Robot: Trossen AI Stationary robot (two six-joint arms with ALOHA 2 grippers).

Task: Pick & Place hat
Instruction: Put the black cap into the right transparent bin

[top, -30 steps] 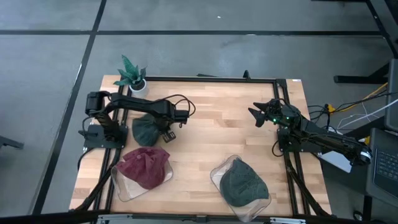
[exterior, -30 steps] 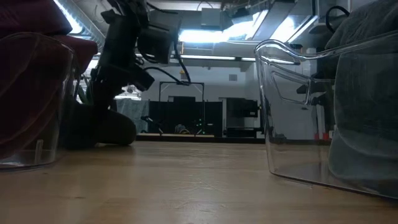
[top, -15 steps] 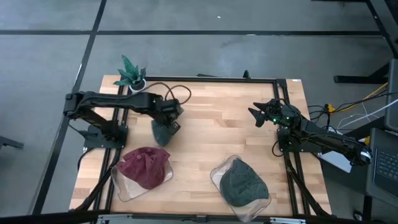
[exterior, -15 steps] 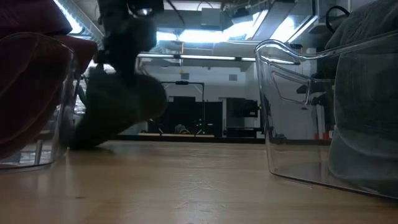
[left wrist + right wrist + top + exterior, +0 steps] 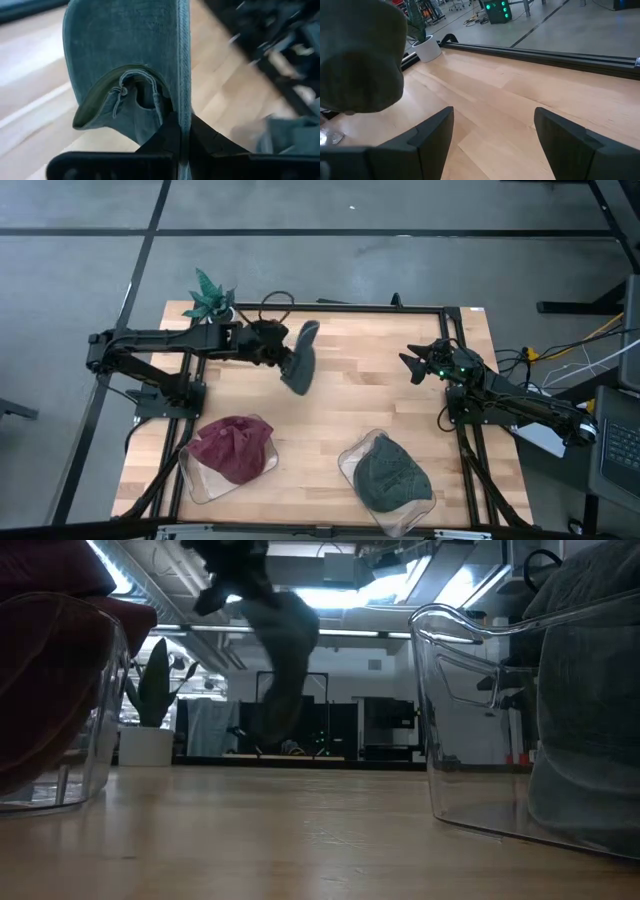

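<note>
Hanging limp above the tabletop, the soft teal fabric hat looks light and floppy; the left end effector is clenched on its edge, a sound hold, while the right end effector waits released by the right edge

Hat above table rear-centre; two bins w/ hats front; plant rear-left.

Held hat: soft teal cloth, velvety nap, stitched seams, pinched between matt dark fingers.
Table: pale wood planks, smooth, faint sheen; black metal frame.
Bins: clear glossy plastic.
Red hat: crumpled matt cloth.
Green hat: dull ribbed cloth.
Plant pot: smooth white.
</note>
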